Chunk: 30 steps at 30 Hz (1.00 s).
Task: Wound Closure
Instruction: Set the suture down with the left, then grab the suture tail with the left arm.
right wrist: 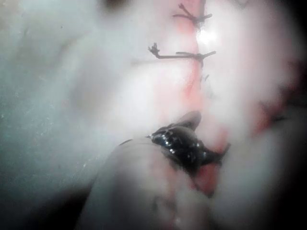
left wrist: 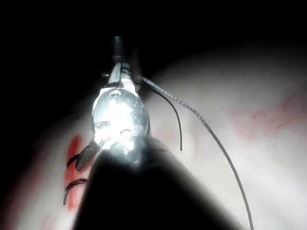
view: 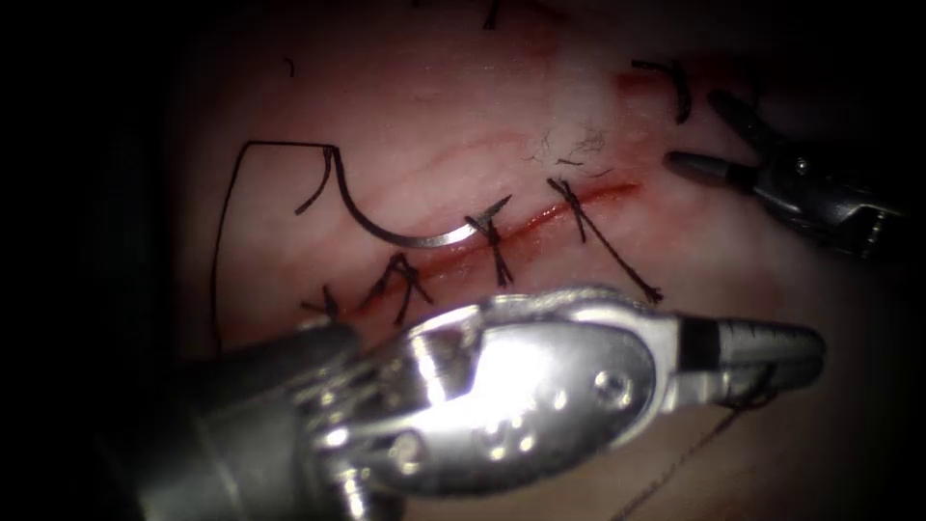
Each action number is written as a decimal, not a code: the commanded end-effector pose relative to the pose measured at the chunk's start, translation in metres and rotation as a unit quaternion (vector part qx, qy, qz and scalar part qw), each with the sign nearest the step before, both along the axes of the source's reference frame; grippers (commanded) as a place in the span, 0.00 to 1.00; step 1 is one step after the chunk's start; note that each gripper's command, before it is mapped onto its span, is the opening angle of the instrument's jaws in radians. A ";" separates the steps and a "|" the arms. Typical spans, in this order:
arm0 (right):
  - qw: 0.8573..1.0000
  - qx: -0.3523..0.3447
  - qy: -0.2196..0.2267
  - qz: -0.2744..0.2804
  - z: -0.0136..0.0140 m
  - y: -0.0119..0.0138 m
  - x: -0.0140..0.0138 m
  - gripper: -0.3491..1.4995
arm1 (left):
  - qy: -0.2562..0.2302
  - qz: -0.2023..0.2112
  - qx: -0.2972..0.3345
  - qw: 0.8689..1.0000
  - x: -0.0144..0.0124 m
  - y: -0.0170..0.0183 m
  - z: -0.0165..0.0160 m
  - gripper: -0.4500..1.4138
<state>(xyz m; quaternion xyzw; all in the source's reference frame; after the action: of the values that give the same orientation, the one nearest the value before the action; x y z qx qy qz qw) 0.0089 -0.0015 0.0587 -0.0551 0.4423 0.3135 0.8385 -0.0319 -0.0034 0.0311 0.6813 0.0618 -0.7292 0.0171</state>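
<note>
Needle (view: 405,234) lies loose on tissue (view: 434,125) at 9 o'clock, tip by the cut (view: 540,214), thread (view: 224,232) trailing. Left tool (view: 762,352) at 6 o'clock, fingers closed on thread. Right tool (view: 714,135) at 2 o'clock, fingers open, empty.

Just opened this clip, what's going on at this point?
Bench suturing on the tissue. The cut already carries several tied stitches. The needle lies free on the tissue beside the cut, held by neither tool, its tip next to a stitch. The left tool has its jaws shut on the thread below the cut. The right tool sits open at the cut's right end, holding nothing.
</note>
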 end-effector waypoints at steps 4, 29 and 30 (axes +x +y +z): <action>1.000 0.000 -0.003 -0.003 0.0007 0.0000 0.0011 0.61 | -0.006 0.044 0.046 0.998 -0.0010 -0.0017 0.0024 0.56; 0.999 0.015 -0.007 -0.040 -0.0021 -0.0005 -0.0011 0.65 | 0.286 -0.139 0.068 0.946 0.0070 0.0009 0.0175 0.65; 0.999 0.012 -0.007 -0.047 -0.0026 -0.0008 -0.0014 0.64 | 0.295 -0.153 0.061 0.941 0.0065 0.0015 0.0171 0.64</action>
<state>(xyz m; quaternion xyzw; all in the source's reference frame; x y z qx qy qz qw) 0.0070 -0.0026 0.0557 -0.0258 0.4341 0.2771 0.8568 -0.0254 -0.0018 0.0473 0.4270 -0.0123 -0.8910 -0.1538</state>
